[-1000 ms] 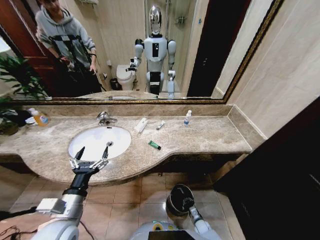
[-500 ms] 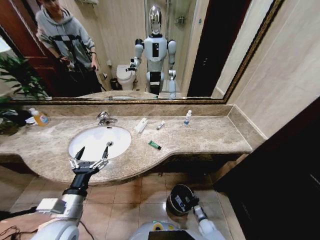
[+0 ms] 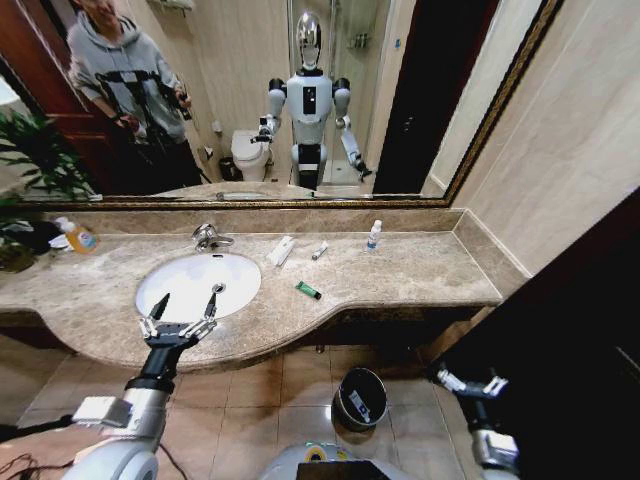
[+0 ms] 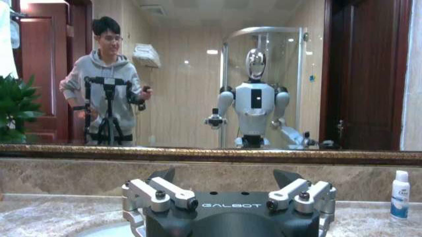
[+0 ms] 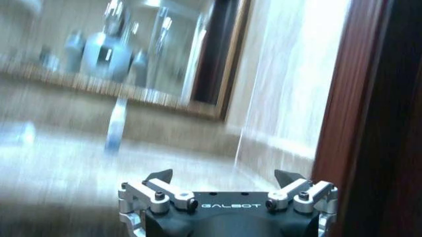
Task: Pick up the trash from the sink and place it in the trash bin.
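Up on the counter (image 3: 420, 270), roughly level with our right claw (image 3: 468, 385) held wide and empty, the green tube (image 3: 308, 290) is lying, so we are favouring a level, slow reach toward it.

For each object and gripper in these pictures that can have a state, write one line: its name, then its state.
left gripper: open, empty, over the near rim of the sink.
right gripper: open, empty, at about counter height, right of the trash bin.
sink: empty of trash.
trash bin: upright on the floor, a small item inside.
green tube: lying on the counter.
clear bottle: upright, capped.
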{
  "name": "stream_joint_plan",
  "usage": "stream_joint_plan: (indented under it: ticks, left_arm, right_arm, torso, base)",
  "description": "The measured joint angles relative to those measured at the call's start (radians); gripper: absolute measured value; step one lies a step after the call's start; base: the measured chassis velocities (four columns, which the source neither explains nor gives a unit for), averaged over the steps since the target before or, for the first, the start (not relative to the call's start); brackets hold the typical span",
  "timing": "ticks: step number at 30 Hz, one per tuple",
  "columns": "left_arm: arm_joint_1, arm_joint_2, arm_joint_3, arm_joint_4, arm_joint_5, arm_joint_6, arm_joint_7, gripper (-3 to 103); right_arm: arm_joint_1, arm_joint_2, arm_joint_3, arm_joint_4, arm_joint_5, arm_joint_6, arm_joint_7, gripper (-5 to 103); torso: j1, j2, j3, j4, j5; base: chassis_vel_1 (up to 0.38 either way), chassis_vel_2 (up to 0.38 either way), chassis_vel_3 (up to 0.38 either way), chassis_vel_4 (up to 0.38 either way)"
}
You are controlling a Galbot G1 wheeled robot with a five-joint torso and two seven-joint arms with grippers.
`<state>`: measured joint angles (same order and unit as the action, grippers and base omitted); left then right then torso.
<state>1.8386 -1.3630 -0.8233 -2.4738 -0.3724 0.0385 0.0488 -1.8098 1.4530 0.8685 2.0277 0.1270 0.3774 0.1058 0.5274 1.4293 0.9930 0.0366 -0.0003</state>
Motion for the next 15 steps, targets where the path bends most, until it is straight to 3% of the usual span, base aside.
stream_joint_plan:
  ticks: [2, 5, 7, 8, 10, 12, 15]
  left_arm:
    - [0.000, 0.000, 0.000, 0.000, 0.000, 0.000, 0.000, 100]
    - [0.000, 0.000, 0.000, 0.000, 0.000, 0.000, 0.000, 100]
    - [0.000, 0.000, 0.000, 0.000, 0.000, 0.000, 0.000, 100]
    - [0.000, 0.000, 0.000, 0.000, 0.000, 0.000, 0.000, 100]
    - [0.000, 0.000, 0.000, 0.000, 0.000, 0.000, 0.000, 100]
    - [0.000, 0.000, 0.000, 0.000, 0.000, 0.000, 0.000, 100]
    - [0.000, 0.000, 0.000, 0.000, 0.000, 0.000, 0.000, 100]
  right_arm:
    - [0.009, 0.000, 0.001, 0.017, 0.012, -0.013, -0.004, 100]
    - [0.143, -0.047, -0.053, 0.117, 0.118, -0.163, -0.031, 100]
    - [0.177, -0.064, -0.070, 0.128, 0.133, -0.193, -0.036, 100]
    - [0.274, -0.125, -0.127, 0.149, 0.158, -0.281, -0.043, 100]
    - [0.304, -0.148, -0.146, 0.150, 0.160, -0.306, -0.046, 100]
    - [0.410, -0.234, -0.223, 0.124, 0.174, -0.386, -0.061, 100]
    - [0.535, -0.291, -0.319, 0.058, 0.218, -0.465, -0.061, 100]
  torso:
    - [0.000, 0.000, 0.000, -0.0001, 0.0000]
    - [0.000, 0.000, 0.000, 0.0001, 0.0005]
    - [0.000, 0.000, 0.000, 0.0006, 0.0004]
    - [0.000, 0.000, 0.000, 0.0007, 0.0004]
    - [0.000, 0.000, 0.000, 0.0007, 0.0004]
    - [0.000, 0.000, 0.000, 0.0003, 0.0003]
    - [0.000, 0.000, 0.000, 0.0001, 0.0003]
  base:
    - [0.000, 0.000, 0.000, 0.000]
    - [0.000, 0.000, 0.000, 0.000]
    - [0.000, 0.000, 0.000, 0.000]
    - [0.000, 0.000, 0.000, 0.000]
    - [0.000, 0.000, 0.000, 0.000]
    - [0.000, 0.000, 0.000, 0.000]
    - [0.000, 0.000, 0.000, 0.000]
